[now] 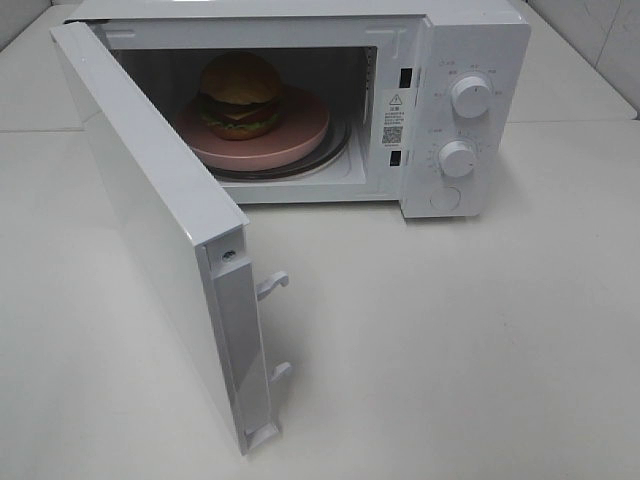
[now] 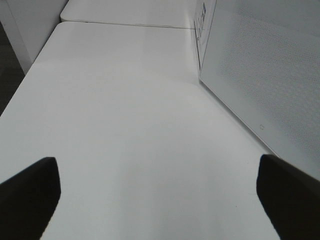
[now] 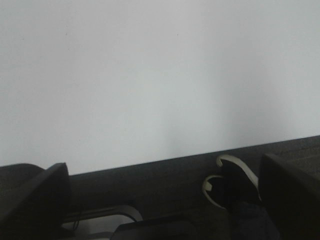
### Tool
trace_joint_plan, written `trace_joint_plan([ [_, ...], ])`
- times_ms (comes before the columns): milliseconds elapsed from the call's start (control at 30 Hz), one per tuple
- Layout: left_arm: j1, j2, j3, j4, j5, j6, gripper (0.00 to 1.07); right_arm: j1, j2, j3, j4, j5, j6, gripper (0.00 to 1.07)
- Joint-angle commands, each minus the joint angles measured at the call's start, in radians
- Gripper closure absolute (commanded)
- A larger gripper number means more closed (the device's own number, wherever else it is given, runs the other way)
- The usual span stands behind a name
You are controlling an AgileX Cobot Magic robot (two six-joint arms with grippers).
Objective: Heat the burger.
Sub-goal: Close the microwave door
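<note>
Your left gripper (image 2: 160, 196) and right gripper (image 3: 162, 196) gape empty. The burger (image 1: 239, 95) looks soft; leave it, push the stiff microwave door (image 1: 150, 220) at its free edge.

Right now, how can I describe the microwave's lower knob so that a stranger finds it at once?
Find the white microwave with its door standing open. On its right-hand control panel two white knobs stand one above the other. The lower knob sits under the upper knob and just above a flat round button.
</note>
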Motion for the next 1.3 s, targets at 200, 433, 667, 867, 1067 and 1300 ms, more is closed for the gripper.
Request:
trace_joint_plan([
  [200, 0.003, -0.016, 0.002, -0.006, -0.008, -0.002, 0.04, -0.002, -0.200, 0.061, 0.017, -0.077, -0.004, 0.09],
  [433, 0.003, -0.016, 0.002, -0.006, -0.008, -0.002, 0.04, -0.002, -0.380, 0.118, 0.027, -0.133, -0.012, 0.10],
  [667, 0.003, -0.016, 0.002, -0.006, -0.008, -0.003, 0.04, -0.002, -0.507, 0.118, 0.048, -0.132, -0.053, 0.10],
  [867, 0.003, -0.014, 0.002, -0.006, -0.008, -0.003, 0.04, 0.001, -0.514, 0.118, 0.056, -0.132, -0.061, 0.10],
  [1067, 0.003, -0.014, 0.002, -0.006, -0.008, -0.003, 0.04, 0.001, -0.514, 0.118, 0.059, -0.132, -0.064, 0.10],
  [1300, 0.003, -0.014, 0.002, -0.006, -0.008, -0.003, 0.04, 0.001, -0.513, 0.118, 0.060, -0.132, -0.062, 0.10],
])
